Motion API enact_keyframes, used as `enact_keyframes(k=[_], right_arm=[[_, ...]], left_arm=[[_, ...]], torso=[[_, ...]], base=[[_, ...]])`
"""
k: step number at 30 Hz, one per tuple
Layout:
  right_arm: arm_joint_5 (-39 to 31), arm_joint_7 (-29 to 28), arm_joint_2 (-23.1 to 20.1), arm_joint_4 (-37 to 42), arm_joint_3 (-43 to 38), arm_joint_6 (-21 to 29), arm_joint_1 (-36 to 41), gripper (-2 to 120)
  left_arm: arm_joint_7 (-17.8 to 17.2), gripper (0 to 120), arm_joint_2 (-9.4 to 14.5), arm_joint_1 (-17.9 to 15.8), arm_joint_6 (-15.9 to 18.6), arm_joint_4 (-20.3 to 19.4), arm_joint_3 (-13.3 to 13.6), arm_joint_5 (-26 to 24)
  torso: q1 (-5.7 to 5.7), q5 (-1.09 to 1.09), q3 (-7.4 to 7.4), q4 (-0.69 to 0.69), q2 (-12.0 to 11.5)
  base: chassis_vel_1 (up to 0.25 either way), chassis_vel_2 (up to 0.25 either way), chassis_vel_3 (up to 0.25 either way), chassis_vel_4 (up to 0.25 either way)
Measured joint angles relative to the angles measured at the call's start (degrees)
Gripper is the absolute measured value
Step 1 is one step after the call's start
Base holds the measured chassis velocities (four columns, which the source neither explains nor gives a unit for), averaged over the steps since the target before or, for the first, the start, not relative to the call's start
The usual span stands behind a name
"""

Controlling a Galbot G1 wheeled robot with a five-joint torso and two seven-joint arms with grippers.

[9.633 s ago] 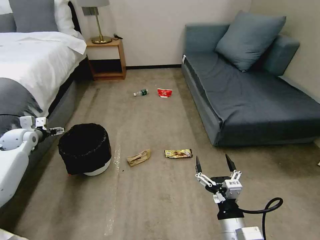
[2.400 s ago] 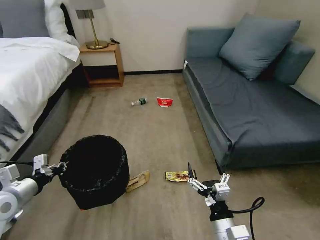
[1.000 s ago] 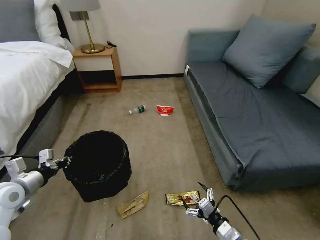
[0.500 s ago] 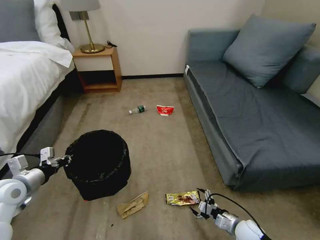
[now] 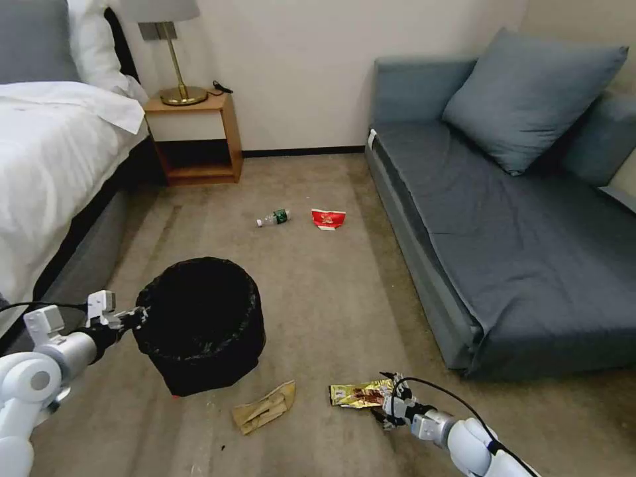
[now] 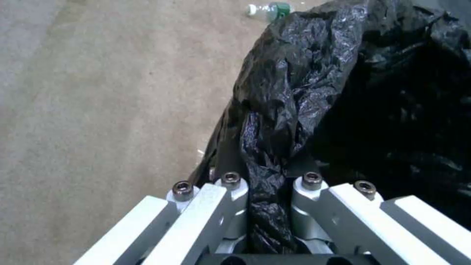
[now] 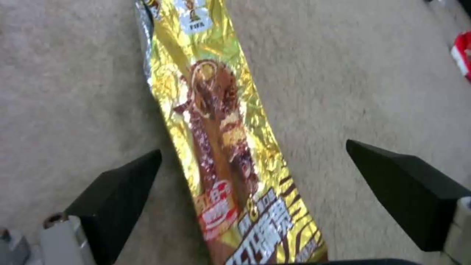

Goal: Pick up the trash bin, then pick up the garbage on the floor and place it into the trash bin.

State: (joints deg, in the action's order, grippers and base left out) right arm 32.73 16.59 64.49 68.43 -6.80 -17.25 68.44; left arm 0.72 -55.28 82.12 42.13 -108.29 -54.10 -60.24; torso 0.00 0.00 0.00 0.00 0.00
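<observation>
The trash bin (image 5: pixel 199 324), lined with a crinkly black bag, hangs tilted just above the carpet. My left gripper (image 5: pixel 136 317) is shut on its rim; the left wrist view shows the bag (image 6: pixel 343 92) pinched between the fingers (image 6: pixel 230 191). My right gripper (image 5: pixel 389 401) is open, low at the right end of the gold snack wrapper (image 5: pixel 358 394). In the right wrist view the wrapper (image 7: pixel 216 121) lies flat between the two black fingertips (image 7: pixel 123 184). A crumpled brown paper bag (image 5: pixel 265 407) lies left of the wrapper. A small bottle (image 5: pixel 273 217) and a red-and-white packet (image 5: pixel 328 218) lie farther off.
A bed (image 5: pixel 46 165) runs along the left and a wooden nightstand (image 5: pixel 195 136) with a lamp stands at the far wall. A grey-blue sofa (image 5: pixel 530 232) fills the right side. Open carpet lies between bed and sofa.
Over the last second my right gripper has dropped lower and moved in over the gold wrapper's right end. The bin has shifted slightly right with my left gripper.
</observation>
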Motion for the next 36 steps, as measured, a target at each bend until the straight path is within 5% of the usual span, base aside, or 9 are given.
enact_keyframes(k=[27, 36], right_arm=[[2.88, -1.43, 1.73, -2.92, -0.73, -3.33, -0.24, 2], [1.5, -1.78, 1.34, 0.01, -1.71, -4.44, 1.04, 0]], left_arm=[[-0.04, 6, -0.19, -0.05, 0.0, 0.11, -0.13, 0.06], [0.07, 6, -0.47, 0.27, 0.0, -0.14, -0.33, -0.05]], torso=[[0.0, 0.0, 0.0, 0.0, 0.0], [0.0, 0.0, 0.0, 0.0, 0.0]], base=[[0.0, 0.0, 0.0, 0.0], [0.0, 0.0, 0.0, 0.0]])
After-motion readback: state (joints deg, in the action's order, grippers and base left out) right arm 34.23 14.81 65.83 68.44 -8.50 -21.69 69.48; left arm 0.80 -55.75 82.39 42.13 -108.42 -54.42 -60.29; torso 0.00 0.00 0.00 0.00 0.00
